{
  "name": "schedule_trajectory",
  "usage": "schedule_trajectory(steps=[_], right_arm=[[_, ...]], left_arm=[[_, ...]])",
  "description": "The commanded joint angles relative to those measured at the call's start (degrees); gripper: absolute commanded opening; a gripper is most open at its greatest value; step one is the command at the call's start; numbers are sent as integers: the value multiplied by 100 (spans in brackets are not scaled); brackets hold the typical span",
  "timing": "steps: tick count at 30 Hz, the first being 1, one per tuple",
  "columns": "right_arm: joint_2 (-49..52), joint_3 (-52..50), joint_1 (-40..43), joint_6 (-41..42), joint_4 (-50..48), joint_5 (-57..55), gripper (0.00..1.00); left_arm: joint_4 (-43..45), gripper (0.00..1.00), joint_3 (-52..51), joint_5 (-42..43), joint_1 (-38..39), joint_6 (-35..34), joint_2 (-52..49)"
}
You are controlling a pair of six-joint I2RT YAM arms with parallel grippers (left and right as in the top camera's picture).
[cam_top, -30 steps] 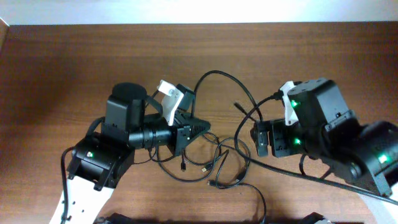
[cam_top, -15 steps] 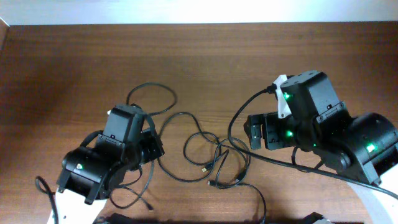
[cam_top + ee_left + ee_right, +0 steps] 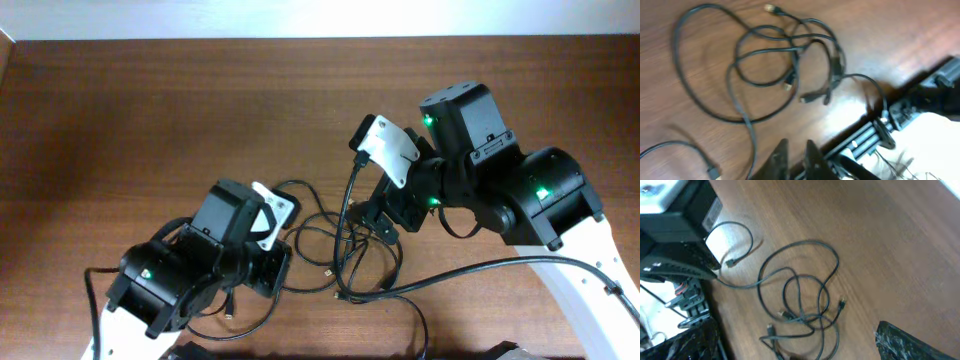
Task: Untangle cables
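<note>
The cables (image 3: 345,255) are thin black cords lying in a loose tangle of loops on the wooden table between my two arms. In the left wrist view the cables (image 3: 785,65) lie ahead, with small metal-tipped plugs showing. My left gripper (image 3: 797,159) is shut and empty, with one cord running just to its left. From overhead the left gripper (image 3: 272,268) sits at the tangle's left edge. My right gripper (image 3: 385,225) hovers over the tangle's upper right. In the right wrist view the right gripper (image 3: 790,347) is wide open, with the cables (image 3: 800,300) below it.
A thicker black robot cable (image 3: 480,270) runs across the table at the lower right. The other arm's base and frame (image 3: 880,135) stand close beside the tangle. The left arm's body (image 3: 675,225) fills the right wrist view's upper left.
My left arm has swung back and left to the tangle's left edge. My right arm has moved up and left over the tangle. The cable loops have stayed in much the same place.
</note>
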State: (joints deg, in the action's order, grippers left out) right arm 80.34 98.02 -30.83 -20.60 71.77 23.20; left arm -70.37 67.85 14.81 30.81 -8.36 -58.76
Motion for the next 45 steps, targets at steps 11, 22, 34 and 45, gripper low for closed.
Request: schedule_trajectory(steps=[11, 22, 34, 45], right_arm=[[39, -28, 15, 2837, 76, -634, 99], [-549, 415, 15, 3012, 179, -328, 99], [-1799, 568, 15, 3012, 603, -245, 99], [-1801, 568, 15, 3012, 695, -240, 99]], left_arm=[[1187, 28, 247, -713, 17, 584, -282], [1840, 28, 247, -717, 17, 2505, -2535], [1307, 33, 225, -778, 289, 3635, -3425], [2413, 0, -592, -778, 334, 3692, -3434]])
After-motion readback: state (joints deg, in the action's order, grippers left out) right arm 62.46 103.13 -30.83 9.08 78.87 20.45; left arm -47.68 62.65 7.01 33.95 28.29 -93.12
